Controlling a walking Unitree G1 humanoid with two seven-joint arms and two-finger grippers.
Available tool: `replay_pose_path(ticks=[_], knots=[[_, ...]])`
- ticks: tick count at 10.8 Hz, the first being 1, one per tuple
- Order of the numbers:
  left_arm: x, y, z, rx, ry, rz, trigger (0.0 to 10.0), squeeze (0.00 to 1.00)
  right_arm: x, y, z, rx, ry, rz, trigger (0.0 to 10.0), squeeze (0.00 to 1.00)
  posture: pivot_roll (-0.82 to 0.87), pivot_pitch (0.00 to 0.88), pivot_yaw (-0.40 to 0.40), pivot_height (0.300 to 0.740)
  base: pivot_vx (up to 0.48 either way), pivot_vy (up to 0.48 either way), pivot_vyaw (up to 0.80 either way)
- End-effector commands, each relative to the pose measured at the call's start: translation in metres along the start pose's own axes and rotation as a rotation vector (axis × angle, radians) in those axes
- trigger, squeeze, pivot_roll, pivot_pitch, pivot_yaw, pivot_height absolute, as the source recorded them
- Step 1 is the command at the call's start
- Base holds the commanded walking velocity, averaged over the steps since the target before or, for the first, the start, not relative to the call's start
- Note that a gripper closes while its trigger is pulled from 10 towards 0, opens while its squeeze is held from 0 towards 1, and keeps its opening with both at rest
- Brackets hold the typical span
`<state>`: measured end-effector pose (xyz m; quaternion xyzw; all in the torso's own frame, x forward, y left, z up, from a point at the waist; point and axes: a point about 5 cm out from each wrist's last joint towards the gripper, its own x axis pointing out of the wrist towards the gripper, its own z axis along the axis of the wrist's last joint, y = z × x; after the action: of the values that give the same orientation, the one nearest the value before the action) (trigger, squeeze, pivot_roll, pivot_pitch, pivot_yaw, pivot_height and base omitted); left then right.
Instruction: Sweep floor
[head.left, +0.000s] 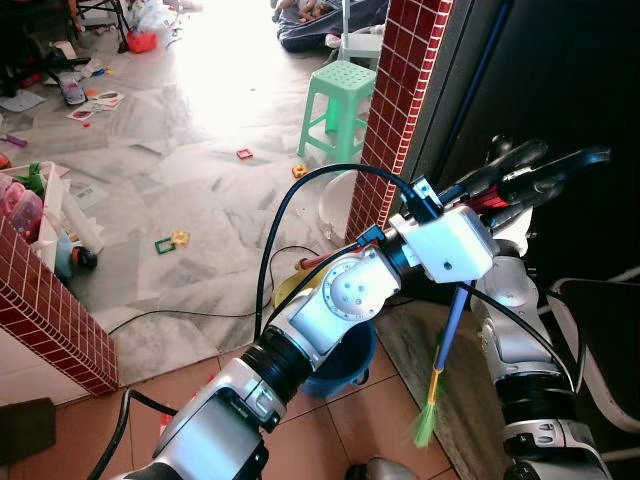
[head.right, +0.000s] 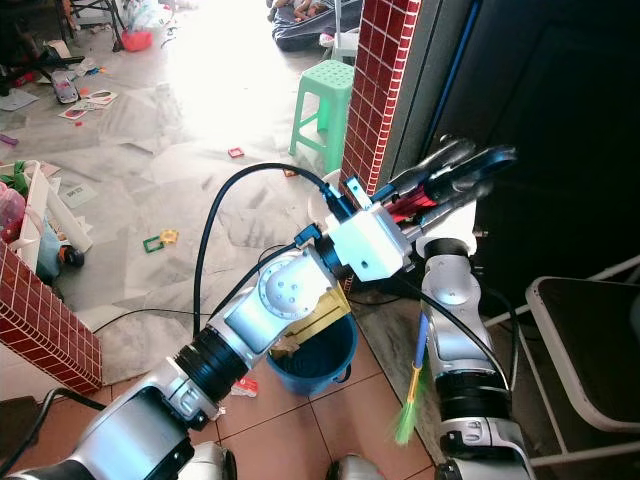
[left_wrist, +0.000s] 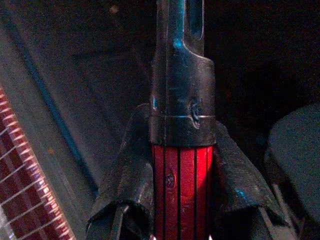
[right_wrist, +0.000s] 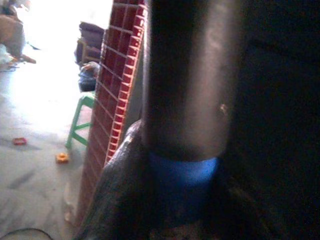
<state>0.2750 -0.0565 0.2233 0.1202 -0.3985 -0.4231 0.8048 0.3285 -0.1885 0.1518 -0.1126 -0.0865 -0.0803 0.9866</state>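
Note:
A broom hangs upright in front of me, with a blue shaft (head.left: 453, 318) and green bristles (head.left: 425, 420) just above the floor. My left gripper (head.left: 530, 172) reaches across to the right. It is shut on a red ribbed grip (left_wrist: 181, 190) with a black end cap (left_wrist: 182, 95), at an angle to the shaft. My right arm (head.left: 520, 340) rises beside the shaft. My right gripper (right_wrist: 182, 200) is shut on the pole where blue (right_wrist: 182, 175) meets grey. Its fingers are hidden behind the left wrist in the eye views.
A red-tiled pillar (head.left: 400, 90) stands just left of the broom, with a dark wall behind. A blue bucket (head.left: 345, 365) holding something yellow sits at the pillar's foot. Also nearby: a green stool (head.left: 335, 100), a floor cable (head.left: 180, 315), scattered toys (head.left: 170, 242), a low tiled wall (head.left: 50, 310) and a chair (head.left: 600, 330).

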Motion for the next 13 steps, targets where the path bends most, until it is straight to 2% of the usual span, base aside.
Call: replay_pose_path(ticks=[1, 2, 3, 4, 5, 6, 7, 8, 9, 10, 11, 12, 13], knots=[[0.020, 0.014, 0.016, 0.040, -0.051, 0.082, 10.0, 0.00, 0.005, 0.000, 0.014, -0.014, -0.065, 0.004, 10.0, 0.00, -0.01, 0.018, -0.031, 0.740, 0.000, 0.000, 0.00], [0.019, 0.025, 0.010, -0.039, -0.001, 0.168, 10.0, 0.00, 0.006, 0.000, 0.014, -0.015, -0.064, 0.003, 10.0, 0.00, -0.01, 0.018, -0.031, 0.740, 0.000, 0.000, 0.00], [0.018, 0.029, 0.016, 0.115, -0.042, 0.107, 10.0, 0.00, 0.006, 0.000, 0.014, -0.011, -0.064, 0.003, 10.0, 0.00, -0.01, 0.018, -0.032, 0.740, 0.000, 0.000, 0.00], [0.018, 0.026, 0.016, 0.078, -0.035, 0.092, 10.0, 0.00, 0.006, 0.001, 0.014, -0.011, -0.062, 0.005, 10.0, 0.00, -0.01, 0.017, -0.034, 0.740, 0.000, 0.000, 0.00], [0.018, 0.030, 0.018, 0.063, -0.027, 0.128, 10.0, 0.00, 0.007, 0.000, 0.013, -0.013, -0.061, 0.003, 10.0, 0.00, -0.01, 0.016, -0.032, 0.740, 0.000, 0.000, 0.00], [0.018, 0.015, 0.025, 0.133, -0.086, 0.018, 10.0, 0.00, 0.008, -0.001, 0.013, -0.014, -0.060, 0.002, 10.0, 0.00, -0.01, 0.014, -0.035, 0.740, 0.000, 0.000, 0.00], [0.018, 0.019, 0.027, 0.203, -0.099, 0.037, 10.0, 0.00, 0.008, 0.000, 0.013, -0.015, -0.061, 0.004, 10.0, 0.00, -0.01, 0.014, -0.034, 0.740, 0.000, 0.000, 0.00], [0.020, 0.026, 0.026, 0.110, -0.060, 0.086, 10.0, 0.00, 0.009, -0.001, 0.013, -0.016, -0.061, 0.002, 10.0, 0.00, -0.01, 0.013, -0.037, 0.740, 0.000, 0.000, 0.00], [0.020, 0.030, 0.026, 0.105, -0.050, 0.100, 10.0, 0.00, 0.009, -0.001, 0.013, -0.016, -0.060, 0.002, 10.0, 0.00, -0.01, 0.016, -0.036, 0.740, 0.000, 0.000, 0.00], [0.021, 0.023, 0.030, 0.206, -0.077, 0.016, 10.0, 0.00, 0.009, 0.001, 0.012, -0.015, -0.058, 0.007, 10.0, 0.00, 0.00, 0.014, -0.040, 0.740, 0.000, 0.000, 0.00], [0.021, 0.024, 0.024, 0.026, -0.022, 0.080, 10.0, 0.00, 0.010, 0.002, 0.012, -0.013, -0.058, 0.009, 10.0, 0.00, 0.00, 0.012, -0.036, 0.740, 0.000, 0.000, 0.00], [0.019, 0.027, 0.021, 0.025, 0.005, 0.127, 10.0, 0.00, 0.011, 0.001, 0.013, -0.011, -0.058, 0.005, 10.0, 0.00, -0.01, 0.013, -0.033, 0.740, 0.000, 0.000, 0.00], [0.019, 0.026, 0.013, -0.172, 0.077, 0.181, 10.0, 0.00, 0.011, 0.001, 0.012, -0.011, -0.057, 0.004, 10.0, 0.00, -0.01, 0.013, -0.035, 0.740, 0.000, 0.000, 0.00]])
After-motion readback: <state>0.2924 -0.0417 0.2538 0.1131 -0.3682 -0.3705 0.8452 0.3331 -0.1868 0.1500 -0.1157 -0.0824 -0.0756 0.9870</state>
